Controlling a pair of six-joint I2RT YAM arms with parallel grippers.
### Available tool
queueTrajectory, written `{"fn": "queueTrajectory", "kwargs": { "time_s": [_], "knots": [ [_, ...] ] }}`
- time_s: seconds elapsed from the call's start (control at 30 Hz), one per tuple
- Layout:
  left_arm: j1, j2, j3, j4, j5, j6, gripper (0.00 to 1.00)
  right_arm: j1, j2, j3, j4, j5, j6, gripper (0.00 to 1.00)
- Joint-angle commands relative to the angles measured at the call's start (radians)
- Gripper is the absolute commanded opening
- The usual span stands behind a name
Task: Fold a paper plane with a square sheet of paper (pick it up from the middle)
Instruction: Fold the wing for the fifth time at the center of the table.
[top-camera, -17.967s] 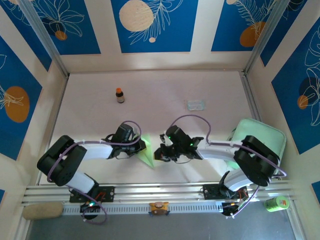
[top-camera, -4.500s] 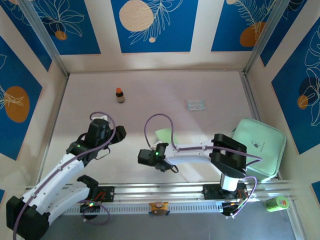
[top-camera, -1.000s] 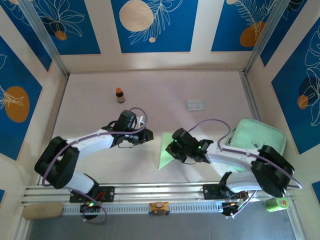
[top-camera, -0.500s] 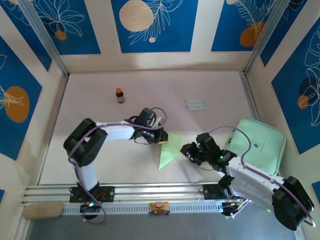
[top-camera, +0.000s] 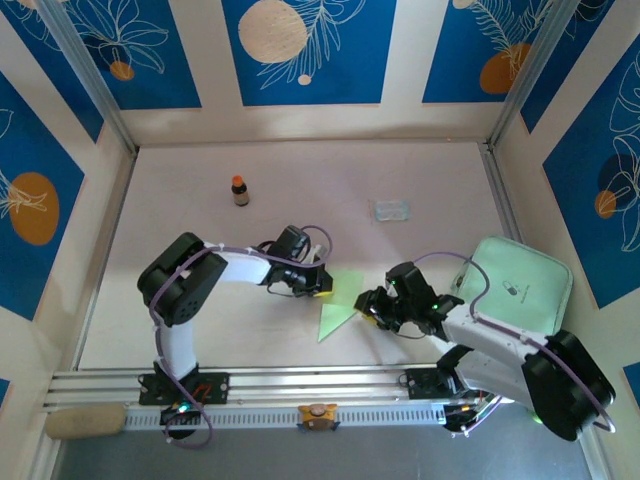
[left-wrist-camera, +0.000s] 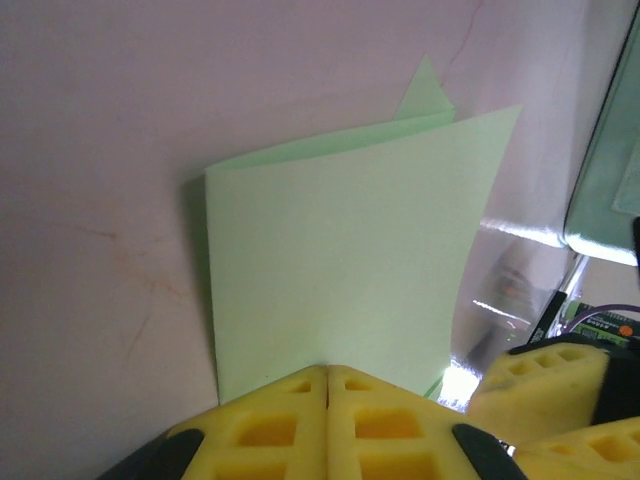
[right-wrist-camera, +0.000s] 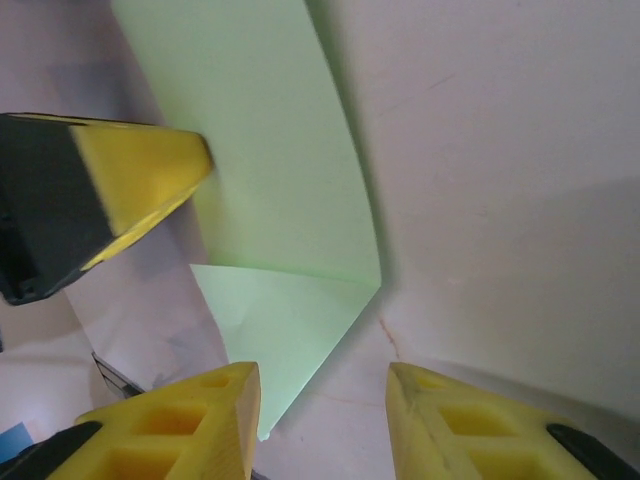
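- Mid-fold: the left gripper (left-wrist-camera: 327, 375), pressed together, pinches the near edge of the folded square sheet of paper (left-wrist-camera: 340, 250).
- The spread right gripper (right-wrist-camera: 320, 378) has the sheet just ahead; the next move is probably pressing the crease flat.

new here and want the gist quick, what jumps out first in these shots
The pale green paper lies mid-table between the two arms, partly folded with one flap raised. The left arm's yellow fingers are shut on the flap's edge, while the right arm's fingers stand open just beside the sheet, holding nothing.
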Motion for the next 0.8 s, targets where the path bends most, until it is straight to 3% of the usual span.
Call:
{"fn": "queueTrajectory", "kwargs": {
  "time_s": [0.0, 0.37, 0.77],
  "knots": [
    [0.002, 0.018, -0.048, -0.039, -0.012, -0.015, 0.08, -0.007, 0.061, 0.04, 0.062, -0.066, -0.022, 0.4],
    [0.004, 0.009, -0.065, -0.015, -0.008, -0.024, 0.08, -0.036, 0.186, 0.099, 0.041, -0.075, 0.021, 0.41],
    [0.004, -0.003, -0.073, -0.01, -0.016, -0.028, 0.08, -0.041, 0.113, 0.077, -0.056, -0.047, 0.031, 0.41]
  ]
}}
